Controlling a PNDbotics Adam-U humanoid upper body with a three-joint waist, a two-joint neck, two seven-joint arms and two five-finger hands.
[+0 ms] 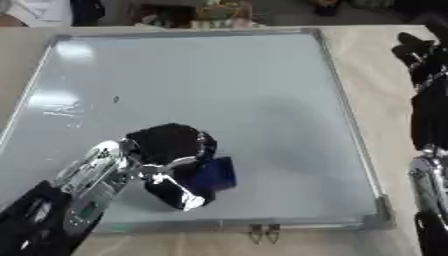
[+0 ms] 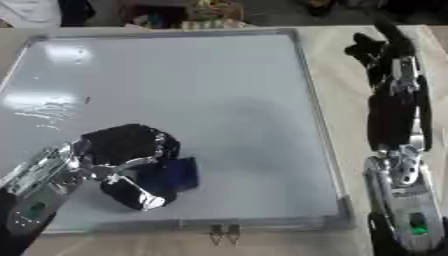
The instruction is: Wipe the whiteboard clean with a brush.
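Observation:
A whiteboard [image 1: 201, 90] with a metal frame lies flat on the table and fills most of both views. A small dark mark [image 1: 115, 99] and faint smears show near its left side. My left hand [image 1: 171, 150] is over the board's lower left part, its fingers curled round a dark blue brush [image 1: 217, 174] that rests against the board. My right hand [image 2: 378, 50] hangs off the board's right edge, over the table, with its fingers relaxed and nothing in it.
The table's bare beige top [image 1: 376, 60] runs along the board's right side. Two small clips [image 1: 262, 231] stick out from the board's near edge. Cluttered items [image 1: 219, 12] and a person's clothing show beyond the far edge.

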